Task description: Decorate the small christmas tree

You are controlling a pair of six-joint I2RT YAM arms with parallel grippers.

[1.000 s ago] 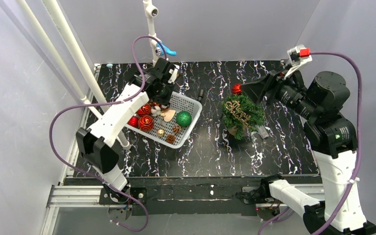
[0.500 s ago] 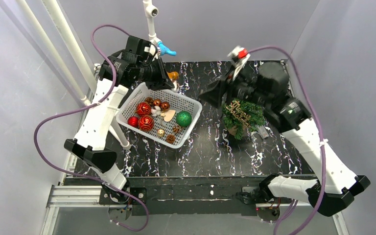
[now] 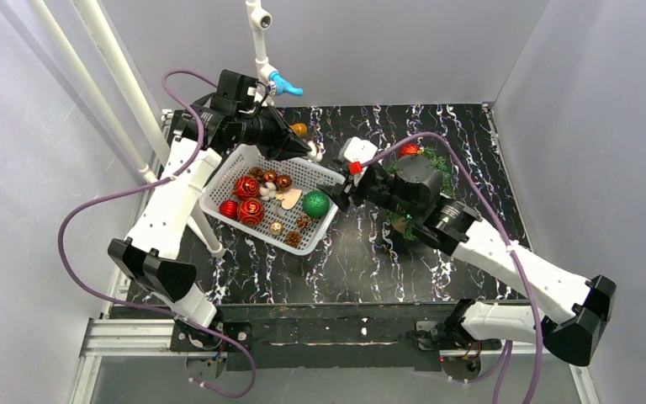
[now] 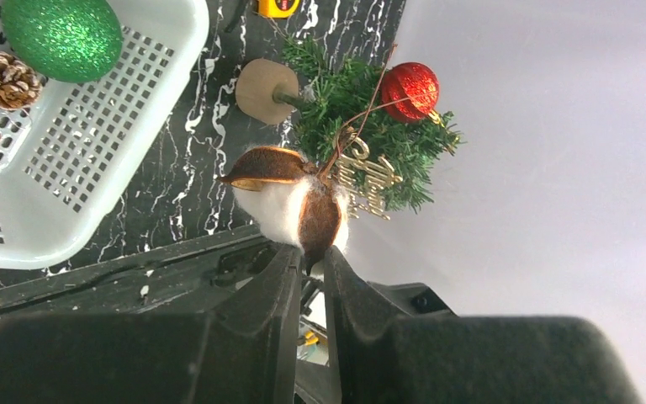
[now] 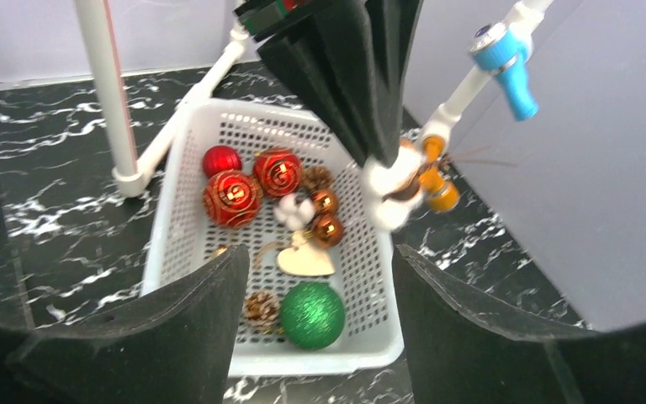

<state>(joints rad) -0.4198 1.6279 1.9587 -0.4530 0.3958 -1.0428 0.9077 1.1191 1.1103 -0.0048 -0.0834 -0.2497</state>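
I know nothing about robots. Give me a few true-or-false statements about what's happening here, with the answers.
1. The left tool grips a cotton-puff ornament. True.
2. The right tool is clamped on the green ball. False: it is open and empty; the green ball lies in the white basket.
3. A red ball hangs on the small christmas tree. True.
4. The tree stands inside the basket. False: it stands on the table, beside the basket.

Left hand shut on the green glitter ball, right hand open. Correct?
Not quite. The left hand is shut on the cotton-boll ornament, not the green glitter ball, which lies in the white basket; the left wrist view shows it. The right hand is open.
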